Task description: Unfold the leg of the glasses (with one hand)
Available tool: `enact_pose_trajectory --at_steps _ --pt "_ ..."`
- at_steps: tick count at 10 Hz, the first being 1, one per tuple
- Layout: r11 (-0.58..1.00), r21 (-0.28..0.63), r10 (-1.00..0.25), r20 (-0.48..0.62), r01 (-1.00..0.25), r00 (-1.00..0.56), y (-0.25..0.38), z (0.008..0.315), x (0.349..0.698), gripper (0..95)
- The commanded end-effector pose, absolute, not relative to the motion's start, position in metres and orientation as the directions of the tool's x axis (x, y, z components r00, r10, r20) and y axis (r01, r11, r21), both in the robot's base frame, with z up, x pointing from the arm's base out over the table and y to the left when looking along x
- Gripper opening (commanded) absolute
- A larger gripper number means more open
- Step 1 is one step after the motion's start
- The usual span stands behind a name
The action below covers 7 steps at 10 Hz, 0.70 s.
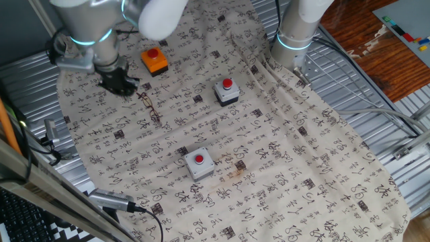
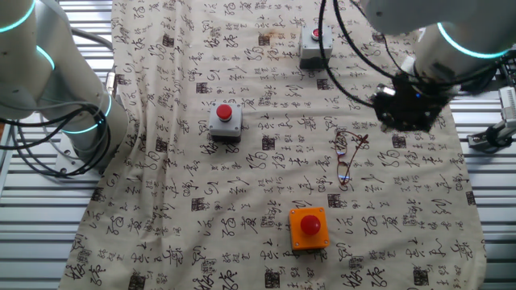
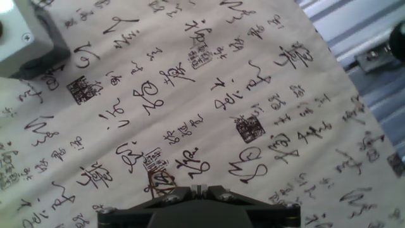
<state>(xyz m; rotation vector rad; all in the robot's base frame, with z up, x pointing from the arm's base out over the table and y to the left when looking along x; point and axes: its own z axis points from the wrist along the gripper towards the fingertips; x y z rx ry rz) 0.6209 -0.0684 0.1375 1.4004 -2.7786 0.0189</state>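
Observation:
The glasses (image 1: pixel 149 109) are thin, with a reddish-brown wire rim. They lie on the calligraphy-printed cloth (image 1: pixel 269 154), between the orange button box and the gripper; they also show in the other fixed view (image 2: pixel 345 158). My gripper (image 1: pixel 121 85) hangs low over the cloth just beside their upper end, also seen in the other fixed view (image 2: pixel 403 114). In the hand view the fingertips (image 3: pixel 193 189) are pressed together with nothing between them. A piece of the wire frame (image 3: pixel 158 182) lies just left of them on the cloth.
An orange button box (image 1: pixel 155 60) stands behind the glasses. Two grey boxes with red buttons stand mid-cloth (image 1: pixel 227 92) and nearer the front (image 1: pixel 199 163). A second arm's base (image 1: pixel 295 33) is at the back. Metal table slats (image 1: pixel 376 114) flank the cloth.

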Motion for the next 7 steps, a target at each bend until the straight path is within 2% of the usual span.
enact_pose_trajectory --at_steps 1,4,7 --pt "0.513 -0.009 -0.858 0.034 -0.858 -0.513 -0.116 0.138 0.609 0.0" --pt "0.543 -0.030 -0.839 0.016 -0.839 -0.544 -0.133 0.137 0.590 0.0" --pt "0.566 -0.032 -0.824 0.009 -0.824 -0.566 -0.132 0.135 0.589 0.0"
